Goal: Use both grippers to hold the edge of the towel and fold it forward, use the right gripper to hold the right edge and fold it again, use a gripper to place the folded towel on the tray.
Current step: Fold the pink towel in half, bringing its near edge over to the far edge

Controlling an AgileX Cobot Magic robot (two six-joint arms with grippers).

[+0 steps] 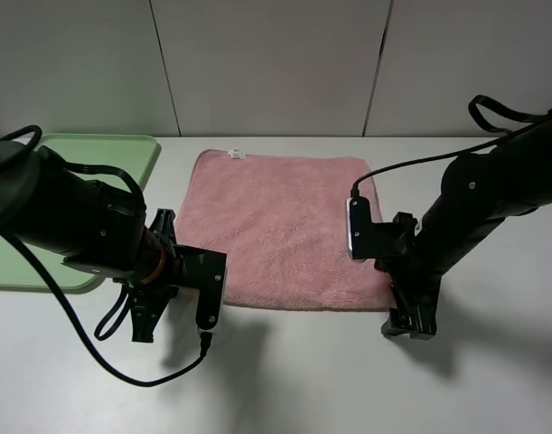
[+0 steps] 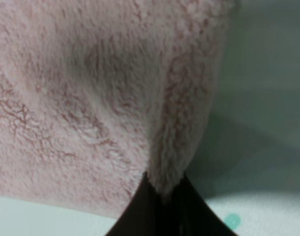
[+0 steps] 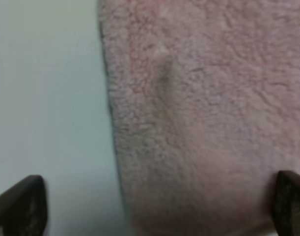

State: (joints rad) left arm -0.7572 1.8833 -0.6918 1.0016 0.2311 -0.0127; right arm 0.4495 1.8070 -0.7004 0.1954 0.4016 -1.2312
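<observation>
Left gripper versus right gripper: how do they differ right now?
The left gripper is shut on the towel; the right gripper is open. The left gripper's pinch raises a ridge of cloth; between the right gripper's fingers the edge lies flat. Both sit at the towel's near edge.

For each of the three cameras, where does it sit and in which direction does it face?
Exterior high: mounted high on the robot's side, looking down at the table, pink towel and green tray; left arm and right arm show.
Left wrist: on the left arm, facing along the left gripper, shut on a pinched towel ridge.
Right wrist: on the right arm, facing the right gripper, open astride the towel's edge.
Shared: all three show the towel.
</observation>
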